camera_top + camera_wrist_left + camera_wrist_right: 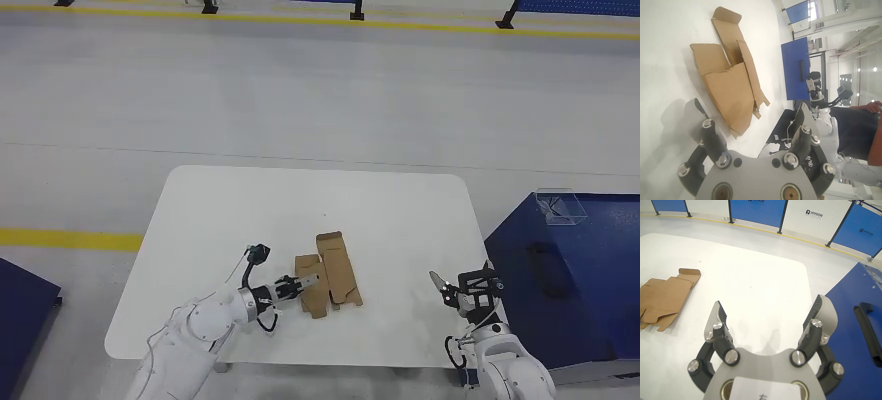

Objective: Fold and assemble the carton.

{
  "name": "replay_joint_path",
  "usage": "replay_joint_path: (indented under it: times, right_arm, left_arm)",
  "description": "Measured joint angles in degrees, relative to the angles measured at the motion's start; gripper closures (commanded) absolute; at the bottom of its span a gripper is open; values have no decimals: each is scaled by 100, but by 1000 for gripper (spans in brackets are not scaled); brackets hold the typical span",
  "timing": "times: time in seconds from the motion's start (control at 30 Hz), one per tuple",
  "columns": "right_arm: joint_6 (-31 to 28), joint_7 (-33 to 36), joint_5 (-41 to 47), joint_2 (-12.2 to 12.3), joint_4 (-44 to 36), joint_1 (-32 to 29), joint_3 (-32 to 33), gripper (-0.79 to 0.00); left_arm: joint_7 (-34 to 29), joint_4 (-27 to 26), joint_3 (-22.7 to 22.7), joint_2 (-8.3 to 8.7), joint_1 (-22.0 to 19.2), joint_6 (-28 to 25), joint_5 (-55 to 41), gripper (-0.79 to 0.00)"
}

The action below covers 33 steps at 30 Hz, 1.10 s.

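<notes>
Judged light and thin: flat brown corrugated-cardboard carton (328,272) at the near middle of the white rounded table (400,210); stiff between creases, easily dented. Best pinched by a loose flap (308,265). At its left side, left gripper (749,107) spread wide, contact unclear. Well right, over bare tabletop, right gripper (770,302) wide apart, empty.

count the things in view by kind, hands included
carton: 1
white table: 1
blue cabinets: 2
robot hands, both open: 2 (left hand, right hand)
total: 6
</notes>
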Motion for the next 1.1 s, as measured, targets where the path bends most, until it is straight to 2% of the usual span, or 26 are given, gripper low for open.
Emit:
replay_joint_path:
  times: [0.1,0.2,0.27,0.3,0.33,0.43,0.47,0.5,0.67,0.83,0.93,1.1]
  right_arm:
    - [0,0,0,0,0,0,0,-785]
    - [0,0,0,0,0,0,0,-785]
    - [0,0,0,0,0,0,0,-785]
    - [0,0,0,0,0,0,0,-785]
    - [0,0,0,0,0,0,0,-785]
    - [0,0,0,0,0,0,0,-785]
    - [0,0,0,0,0,0,0,-785]
    - [0,0,0,0,0,0,0,-785]
    - [0,0,0,0,0,0,0,-785]
    - [0,0,0,0,0,0,0,-785]
    - [0,0,0,0,0,0,0,-785]
    - [0,0,0,0,0,0,0,-785]
  left_arm:
    - [116,147,86,-30,-53,-16,84,-754]
    - [189,285,177,-68,-108,-47,92,-573]
    - [182,361,240,-98,-152,-77,25,-514]
    - [190,393,272,-111,-172,-82,31,-348]
    - [207,425,310,-124,-193,-80,59,-292]
    - [287,579,456,-180,-283,-10,152,-215]
    - [338,659,517,-209,-326,38,175,-49]
    - [380,724,560,-231,-361,72,183,0]
    - [524,1095,744,-352,-564,98,104,0]
    - [494,1231,729,-406,-658,-60,-147,0]
    - [350,1099,610,-390,-605,-282,-406,0]
    - [-175,366,130,-233,-230,-600,-1006,0]
